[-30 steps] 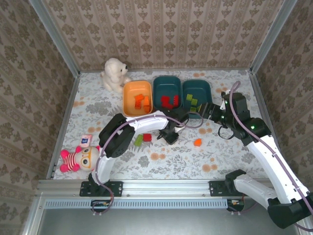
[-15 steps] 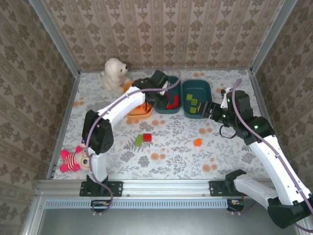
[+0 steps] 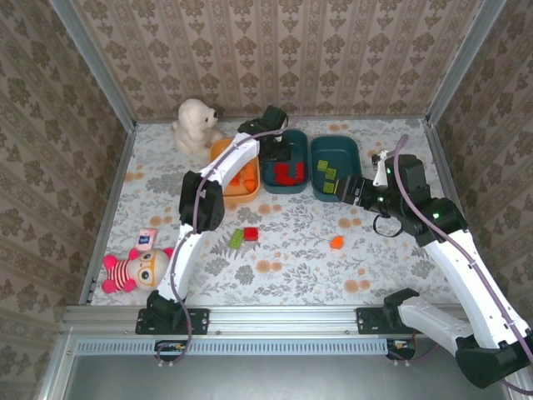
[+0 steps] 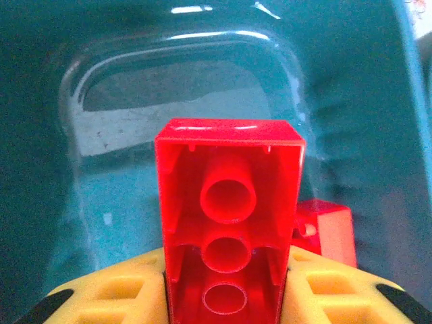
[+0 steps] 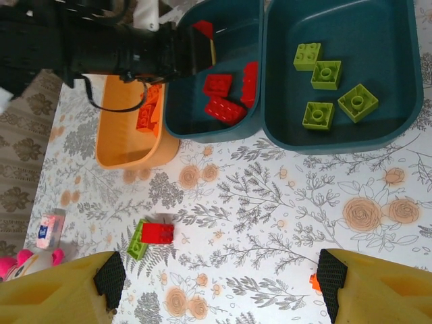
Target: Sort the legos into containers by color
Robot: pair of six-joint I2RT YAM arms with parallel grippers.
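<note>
Three tubs are seen side by side ahead of the right hand (image 5: 221, 278): an orange tub (image 5: 128, 152), a middle teal tub (image 5: 202, 128) and a right teal tub (image 5: 405, 74). The left hand (image 4: 226, 290) is held over the middle teal tub, and a red brick (image 4: 229, 196) is gripped between its yellow fingers (image 4: 108, 297), its hollow underside turned toward the wrist camera. Beneath that hand, several red bricks (image 5: 223, 108) are lying in the tub, one of them showing just beside the gripped brick. The right hand is spread wide with nothing between its fingers, above the floral surface (image 5: 270, 189) and short of the tubs. Four green bricks (image 5: 326, 74) are found in the right teal tub, straight ahead of that hand, and orange bricks (image 5: 148, 111) in the orange tub, off to its left. Ahead of its left finger, a loose red brick (image 5: 156, 233) and a loose green brick (image 5: 137, 244) are lying against each other on the surface, and a loose orange brick (image 3: 336, 242) is seen close to its right finger.
</note>
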